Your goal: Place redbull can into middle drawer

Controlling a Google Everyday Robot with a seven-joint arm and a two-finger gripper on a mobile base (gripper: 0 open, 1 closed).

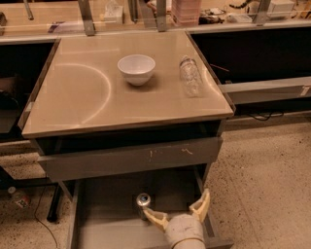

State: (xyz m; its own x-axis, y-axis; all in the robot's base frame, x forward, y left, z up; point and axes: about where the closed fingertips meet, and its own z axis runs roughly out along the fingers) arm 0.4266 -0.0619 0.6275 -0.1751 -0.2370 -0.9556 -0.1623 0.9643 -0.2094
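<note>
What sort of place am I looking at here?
Probably a lab or workshop rather than a home: a grey metal cabinet with its middle drawer open, a cluttered bench behind, and a loose cable near the speckled floor. The claw hangs open over the drawer, beside the redbull can.

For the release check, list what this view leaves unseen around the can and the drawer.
Camera view:
redbull can: only its top shows; its lower body sits behind the open gripper's finger.
middle drawer: rear hidden under the drawer front above, front cut by the bottom edge.
gripper: low over the drawer's front; its arm is cut by the bottom edge.
</note>
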